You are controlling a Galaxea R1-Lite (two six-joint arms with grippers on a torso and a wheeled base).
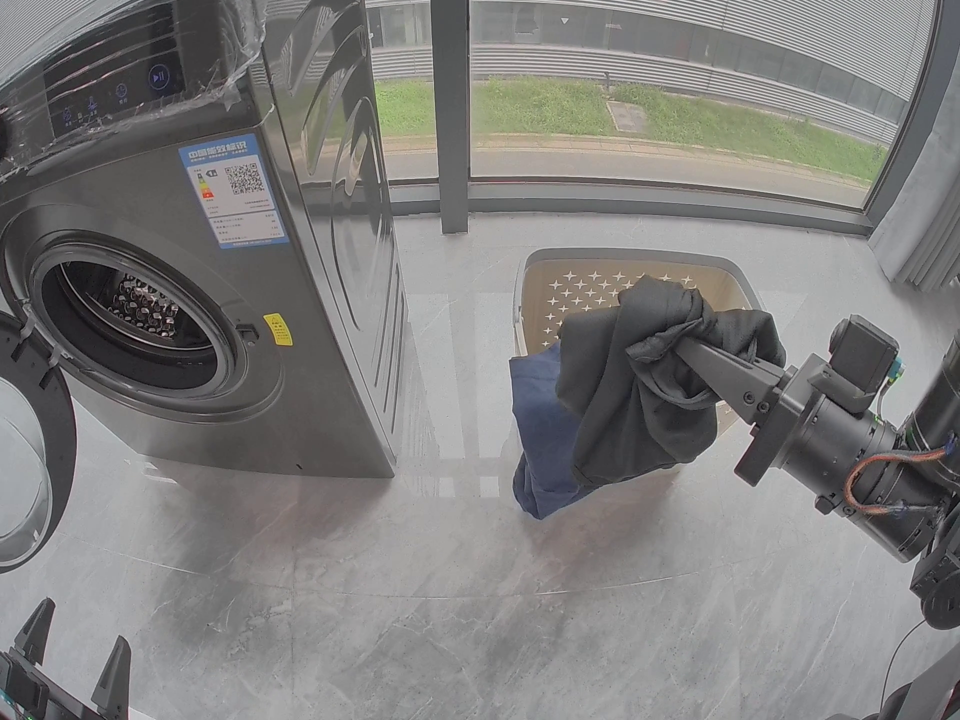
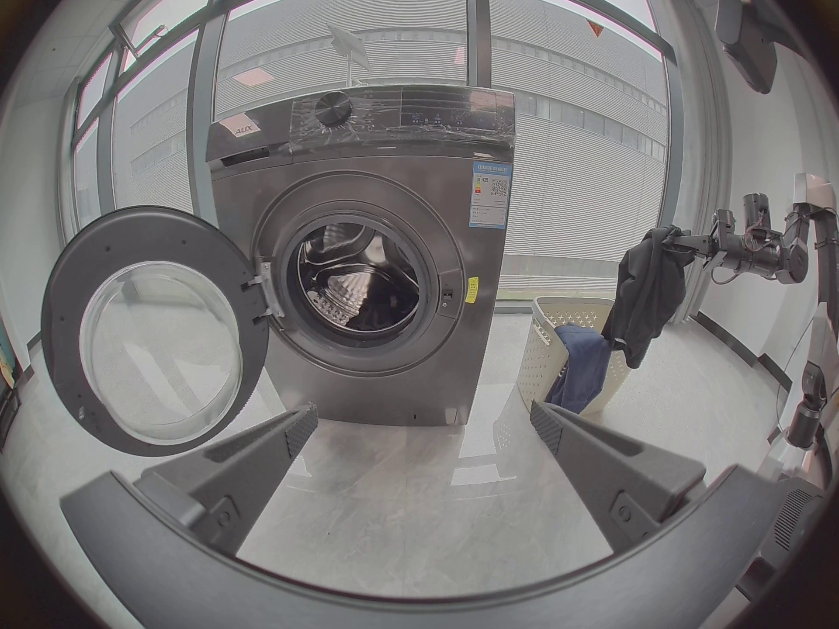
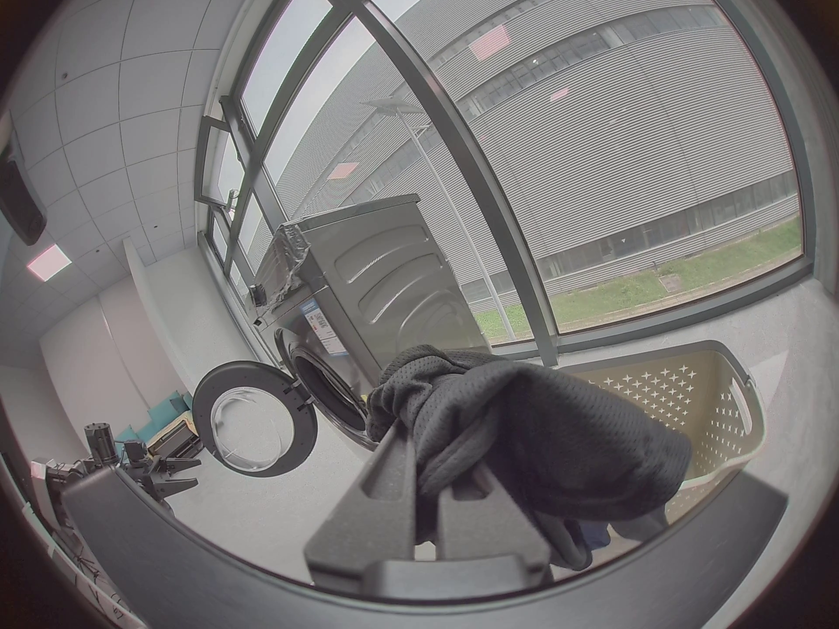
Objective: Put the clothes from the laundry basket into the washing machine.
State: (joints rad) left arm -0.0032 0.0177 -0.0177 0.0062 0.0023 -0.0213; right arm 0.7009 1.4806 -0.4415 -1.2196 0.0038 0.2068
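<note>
Garment lifted, none loaded
Right gripper [image 1: 702,357] fingers pinched a dark garment [image 1: 625,397] above the laundry basket [image 1: 620,256]; blue cloth [image 1: 540,427] draped its rim; washing machine [image 1: 140,207] open, seemingly empty; left gripper [image 1: 78,627] fingers gaped.

Pale grey marbled floor [image 1: 500,602] runs to a tall window [image 1: 680,62] split by a dark post [image 1: 450,92] — outside, a strip of grass [image 1: 560,107] before a ribbed grey building [image 1: 650,2] — with a grey curtain [image 1: 925,212] at the right and a tiled ceiling [image 3: 105,89] overhead
</note>
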